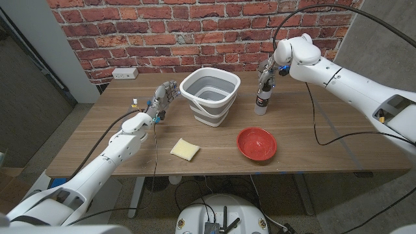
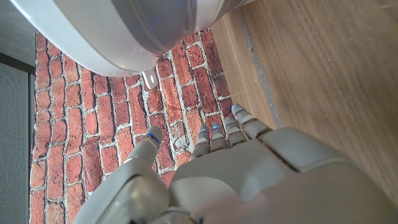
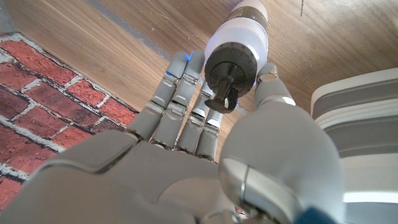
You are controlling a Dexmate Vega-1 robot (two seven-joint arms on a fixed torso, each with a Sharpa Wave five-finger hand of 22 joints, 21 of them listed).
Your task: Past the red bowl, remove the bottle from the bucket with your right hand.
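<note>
Stands upright on the table at three o'clock of the bucket (image 1: pixel 210 97), bottle (image 1: pixel 262 102) pinched near its cap by right hand (image 1: pixel 266 76) fingers; probably light, rigid, slippery, best gripped mid-body.

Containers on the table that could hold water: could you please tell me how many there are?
3: the collapsible bucket at centre back, the red bowl in front to its right, and the bottle beside the bucket, held by the right hand.

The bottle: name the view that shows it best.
Right wrist view: the bottle is close, cap toward the camera, between the right hand's fingers. The head view shows it small, upright on the table beside the bucket.
</note>
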